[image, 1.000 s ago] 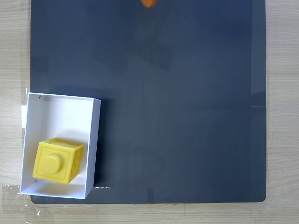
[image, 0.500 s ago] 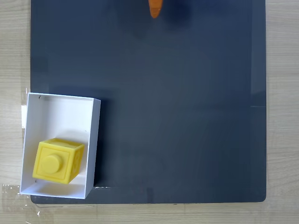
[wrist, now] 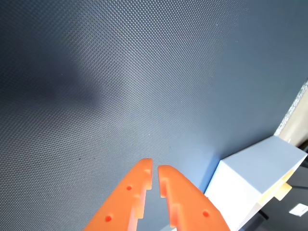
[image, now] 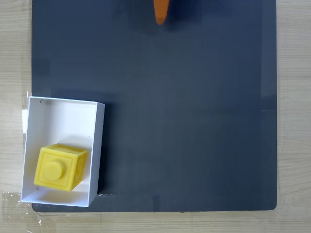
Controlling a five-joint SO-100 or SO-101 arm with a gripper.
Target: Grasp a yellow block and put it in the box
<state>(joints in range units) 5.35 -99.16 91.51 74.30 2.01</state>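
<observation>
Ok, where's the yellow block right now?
In the fixed view, the yellow block sits inside the box, in its lower half, at the mat's bottom-left corner.

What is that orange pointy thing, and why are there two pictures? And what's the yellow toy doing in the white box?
The orange pointy thing is the tool of a small robot arm: two fingers that pinch things like tongs. In the wrist view, taken by a camera riding on the arm, you look along the fingers. Their tips are almost touching and nothing is between them, so the arm holds nothing.

The other picture comes from a fixed camera looking straight down. There the tool just pokes in at the top edge.

Everything sits on a dark mat laid over a wooden table. At the lower left stands the white box, open on top. Inside it lies the yellow block, a cube with one round bump on top. So the block is already in the box, far from the tool. The wrist view shows a corner of the box too.
</observation>
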